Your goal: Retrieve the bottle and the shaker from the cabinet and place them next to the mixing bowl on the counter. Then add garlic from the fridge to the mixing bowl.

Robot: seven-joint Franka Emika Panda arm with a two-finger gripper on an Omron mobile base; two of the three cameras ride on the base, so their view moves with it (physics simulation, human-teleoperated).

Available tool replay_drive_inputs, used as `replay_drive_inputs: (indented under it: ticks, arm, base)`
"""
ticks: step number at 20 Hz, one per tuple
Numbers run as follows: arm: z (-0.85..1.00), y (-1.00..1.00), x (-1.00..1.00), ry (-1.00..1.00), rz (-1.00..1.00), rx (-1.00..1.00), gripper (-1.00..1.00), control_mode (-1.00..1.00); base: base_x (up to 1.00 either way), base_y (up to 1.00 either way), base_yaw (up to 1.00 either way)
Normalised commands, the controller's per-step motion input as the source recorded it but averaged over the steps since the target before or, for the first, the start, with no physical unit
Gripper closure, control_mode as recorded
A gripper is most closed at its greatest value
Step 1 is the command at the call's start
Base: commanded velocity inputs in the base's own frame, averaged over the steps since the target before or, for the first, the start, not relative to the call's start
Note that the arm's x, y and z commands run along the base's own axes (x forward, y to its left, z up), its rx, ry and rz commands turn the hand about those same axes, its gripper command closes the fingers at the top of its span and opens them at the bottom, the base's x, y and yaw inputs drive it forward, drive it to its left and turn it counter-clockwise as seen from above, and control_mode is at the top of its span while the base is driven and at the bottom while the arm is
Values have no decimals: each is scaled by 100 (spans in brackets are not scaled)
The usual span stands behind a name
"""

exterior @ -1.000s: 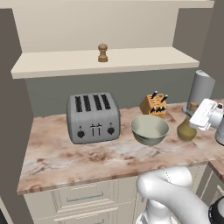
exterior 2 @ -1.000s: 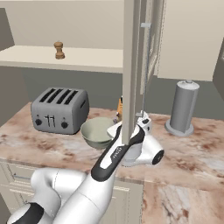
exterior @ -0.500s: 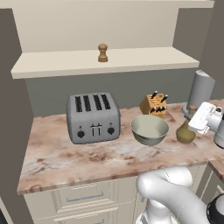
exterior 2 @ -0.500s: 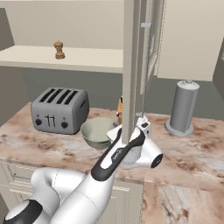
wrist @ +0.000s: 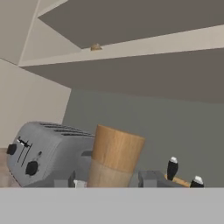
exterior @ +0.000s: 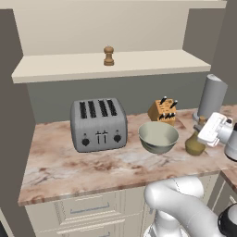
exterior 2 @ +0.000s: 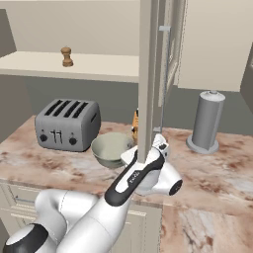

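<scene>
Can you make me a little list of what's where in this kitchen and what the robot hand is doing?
Shaker: upright on the cabinet shelf, above the toaster
Bottle: low over the counter, right of the mixing bowl, not touching it
Gripper: shut on the bottle's top
Behind the bowl: knife block

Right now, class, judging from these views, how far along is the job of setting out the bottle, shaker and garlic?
Done: nothing fully. In hand: the end effector is shut on the bottle, low at the counter just right of the mixing bowl, not yet released. Left: the shaker stands on the cabinet shelf, and the bowl is empty, so the garlic step has not begun.
</scene>
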Motion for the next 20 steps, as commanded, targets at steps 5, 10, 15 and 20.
replay_drive_inputs:
  ticks: [5, 10, 15, 20]
  arm:
    - [0, 0, 0, -7, 0, 0, 100, -100]
    - [1, 0, 12, 0, 0, 0, 100, -100]
    - [11, 0, 51, 4, 0, 0, 100, -100]
    - [-7, -1, 34, 0, 0, -5, 100, -100]
  base:
    - [0, 0, 0]
    - [0, 0, 0]
    - [0, 0, 0]
    - [0, 0, 0]
